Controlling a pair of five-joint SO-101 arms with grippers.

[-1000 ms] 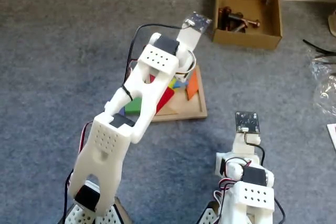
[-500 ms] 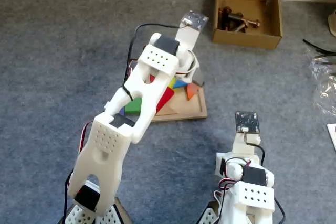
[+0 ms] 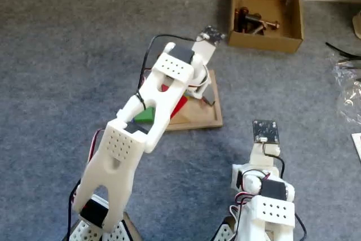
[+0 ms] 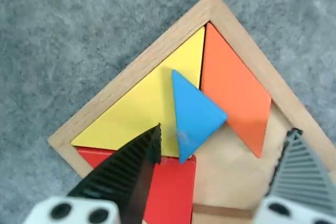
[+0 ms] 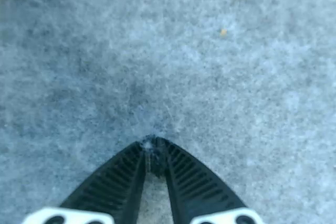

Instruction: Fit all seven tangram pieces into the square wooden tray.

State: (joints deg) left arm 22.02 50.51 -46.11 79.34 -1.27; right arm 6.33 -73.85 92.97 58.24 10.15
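Left hand [image 4: 224, 131] lowered over tray [image 4: 131, 76], fingers [image 4: 123, 174] apart

Even soft light, blurred foreground jaws

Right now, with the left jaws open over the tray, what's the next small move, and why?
Probably nudge the blue triangle onto the bare part of the tray, beside the orange piece. It lies askew, seemingly overlapping the yellow triangle and the edge of the red piece rather than sitting flat, and it sits between the open left jaws.
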